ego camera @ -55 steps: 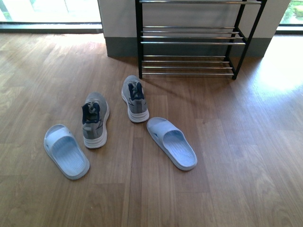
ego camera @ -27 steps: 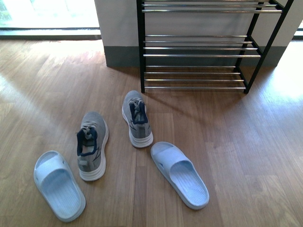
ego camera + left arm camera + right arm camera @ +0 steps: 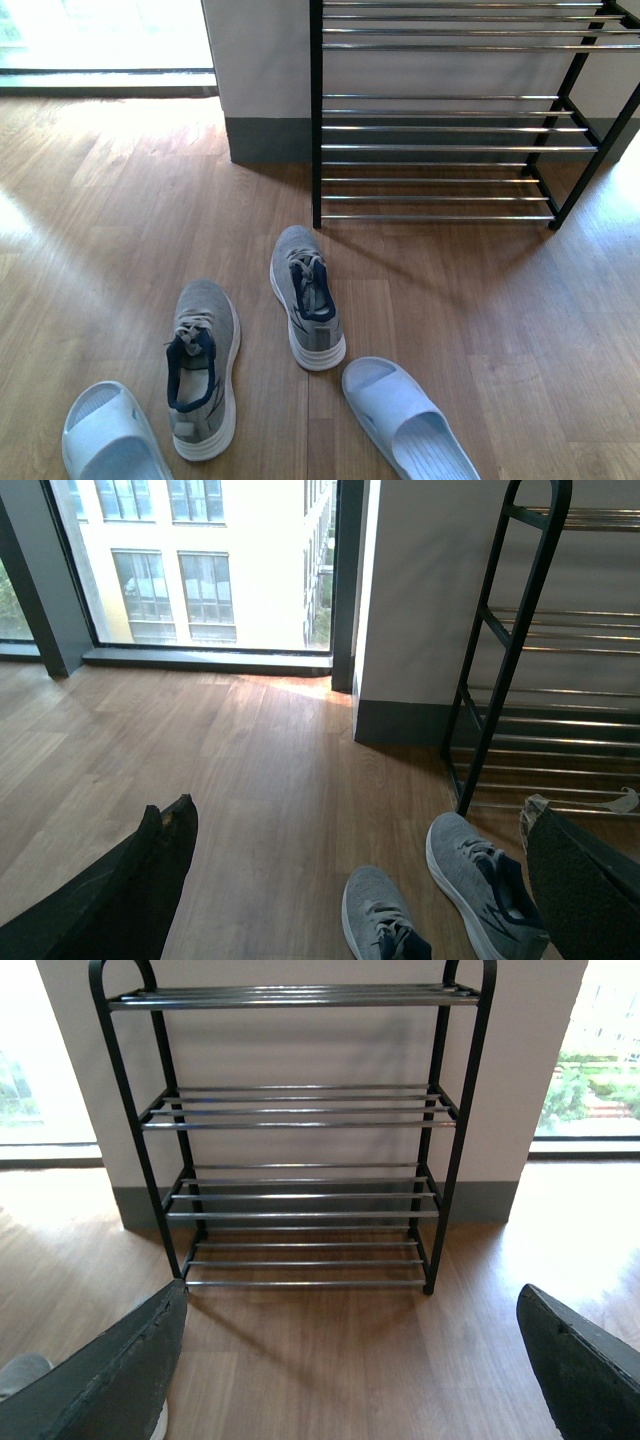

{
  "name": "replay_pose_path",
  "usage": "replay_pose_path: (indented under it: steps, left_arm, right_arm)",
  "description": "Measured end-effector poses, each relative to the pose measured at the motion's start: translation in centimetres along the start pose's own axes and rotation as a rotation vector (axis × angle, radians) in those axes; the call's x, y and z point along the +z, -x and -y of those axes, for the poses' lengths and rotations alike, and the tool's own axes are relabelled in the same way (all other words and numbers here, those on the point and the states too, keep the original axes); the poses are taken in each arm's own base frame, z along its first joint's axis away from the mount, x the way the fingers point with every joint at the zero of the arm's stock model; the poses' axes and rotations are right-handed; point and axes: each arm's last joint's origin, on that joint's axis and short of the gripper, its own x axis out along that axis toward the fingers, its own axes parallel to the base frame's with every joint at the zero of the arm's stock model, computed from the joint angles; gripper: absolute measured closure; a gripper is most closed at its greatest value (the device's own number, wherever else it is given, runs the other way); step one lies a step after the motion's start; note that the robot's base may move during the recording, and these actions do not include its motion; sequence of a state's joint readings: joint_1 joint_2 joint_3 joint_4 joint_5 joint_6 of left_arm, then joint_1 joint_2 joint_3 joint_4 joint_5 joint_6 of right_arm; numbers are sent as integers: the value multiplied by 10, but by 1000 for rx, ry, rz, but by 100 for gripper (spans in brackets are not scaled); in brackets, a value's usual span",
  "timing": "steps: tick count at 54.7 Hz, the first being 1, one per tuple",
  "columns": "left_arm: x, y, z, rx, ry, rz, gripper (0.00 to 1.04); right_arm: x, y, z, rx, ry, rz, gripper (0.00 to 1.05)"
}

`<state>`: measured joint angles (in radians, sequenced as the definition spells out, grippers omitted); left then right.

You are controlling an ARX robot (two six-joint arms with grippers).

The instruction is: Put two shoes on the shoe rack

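- Wooden floor [image 3: 480, 300]: plank surface that fills the lower part of the front view and carries all the footwear.
- Wall [image 3: 260, 60]: pale, with a dark skirting strip at its foot. It stands directly behind the rack.
- Shoe rack [image 3: 317, 120]: black frame with tiers of chrome rods, standing on the floor against the wall. The right wrist view shows its rounded arched ends.
- First sneaker [image 3: 308, 300]: grey knit, white sole, navy lining. It stands upright on the floor in front of the rack, with its toe near the rack's left front post.
- Second sneaker [image 3: 203, 370]: same type, upright on the floor. It is to the left of the first sneaker and nearer the camera, with its toe pointing roughly towards the wall.
- Right slide [image 3: 410, 425]: pale blue, its toe near the first sneaker's heel.
- Left slide [image 3: 105, 435]: pale blue, just beside the second sneaker and cut off by the frame edge.
- Left gripper [image 3: 355, 815]: fingers spread wide, holding nothing, above the floor near both sneakers.
- Right gripper [image 3: 352, 1295]: fingers spread wide, holding nothing, facing the rack.
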<state>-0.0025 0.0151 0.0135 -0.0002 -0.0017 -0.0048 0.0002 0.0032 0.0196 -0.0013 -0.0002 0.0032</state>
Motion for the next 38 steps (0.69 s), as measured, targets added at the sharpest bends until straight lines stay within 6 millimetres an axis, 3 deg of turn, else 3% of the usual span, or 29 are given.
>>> replay_pose_path:
  steps: [30, 34, 38]
  left_arm:
    - [0, 0, 0, 0, 0, -1, 9]
    - [2, -1, 6, 283, 108, -245, 9]
    - [13, -8, 16, 383, 163, -278, 9]
  right_arm:
    - [0, 0, 0, 0, 0, 0, 9]
    - [0, 0, 0, -1, 0, 0, 9]
    - [0, 0, 0, 0, 0, 0, 9]
